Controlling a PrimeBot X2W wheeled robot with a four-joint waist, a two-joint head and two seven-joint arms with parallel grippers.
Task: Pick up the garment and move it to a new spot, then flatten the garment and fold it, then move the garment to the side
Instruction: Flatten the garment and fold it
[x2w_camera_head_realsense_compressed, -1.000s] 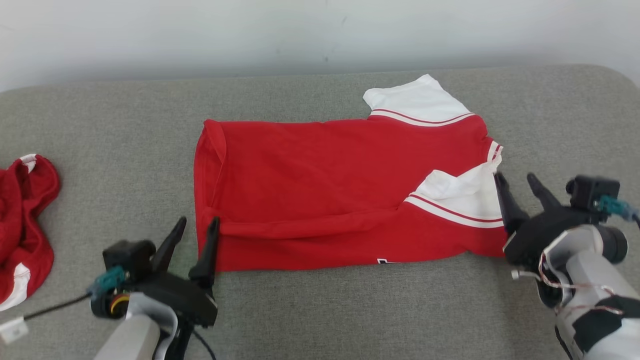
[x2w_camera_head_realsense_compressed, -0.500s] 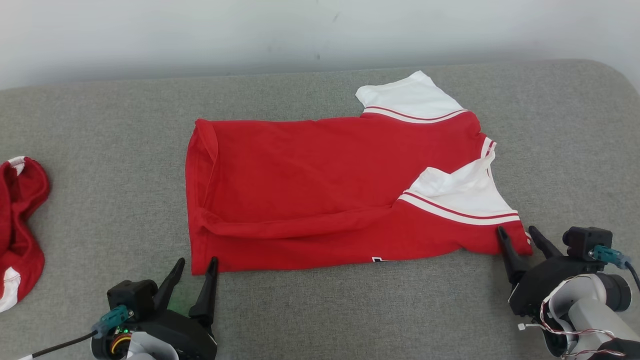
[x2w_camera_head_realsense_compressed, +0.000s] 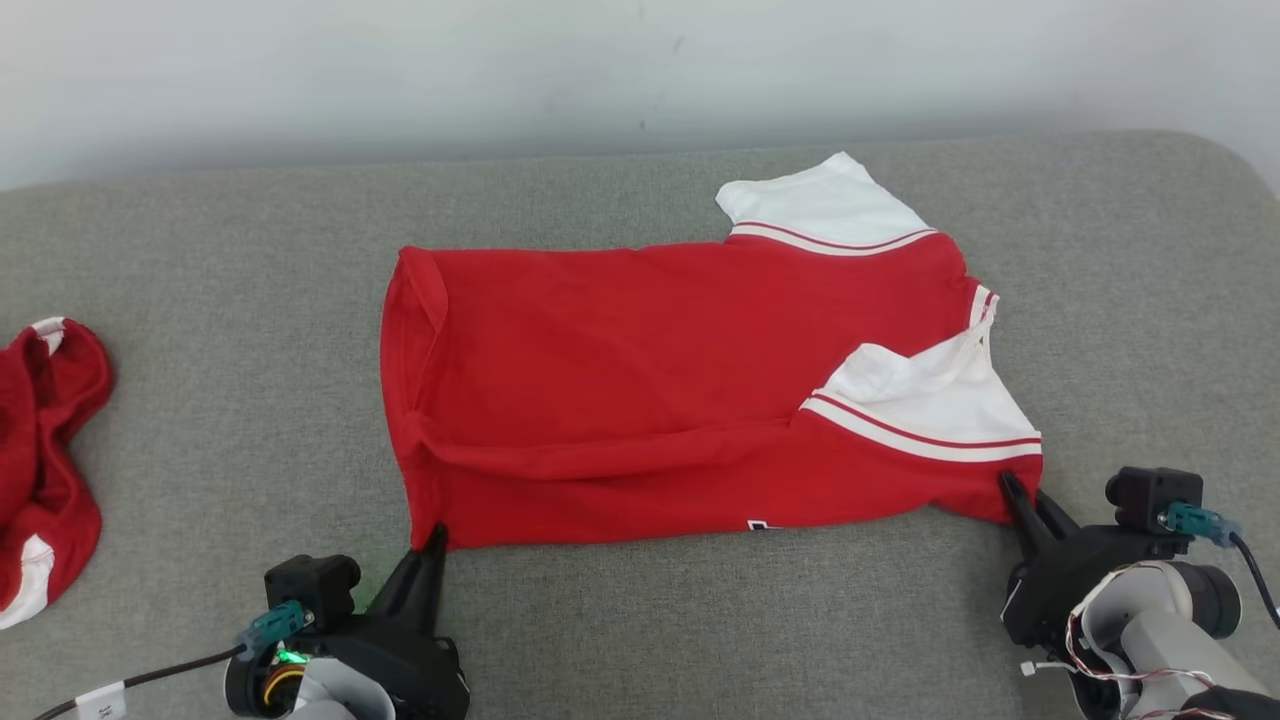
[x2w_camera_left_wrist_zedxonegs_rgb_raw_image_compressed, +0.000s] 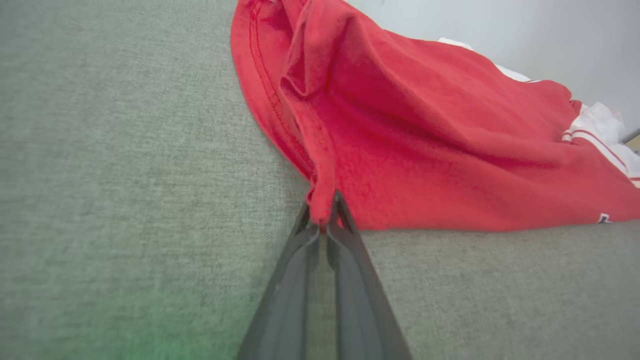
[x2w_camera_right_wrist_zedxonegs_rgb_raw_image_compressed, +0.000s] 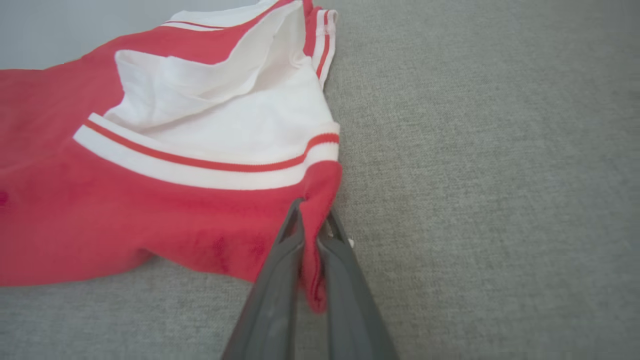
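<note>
Grey woven surface (x2w_camera_head_realsense_compressed: 640, 620) bears the red soft-fabric jersey with white striped panels (x2w_camera_head_realsense_compressed: 620, 370) centrally; wrist views reveal left gripper (x2w_camera_left_wrist_zedxonegs_rgb_raw_image_compressed: 324, 220) and right gripper (x2w_camera_right_wrist_zedxonegs_rgb_raw_image_compressed: 312, 220) pinching its near corners. Head view adds crumpled red cloth (x2w_camera_head_realsense_compressed: 45, 450), unreadable hem lettering (x2w_camera_head_realsense_compressed: 765, 524).

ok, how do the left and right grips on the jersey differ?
The left gripper pinches the jersey at its plain red hem corner; the right gripper pinches the corner under the white striped sleeve. Fabric runs well down between the right jaws; the left jaws hold just a tip. Both are shut on it.
</note>
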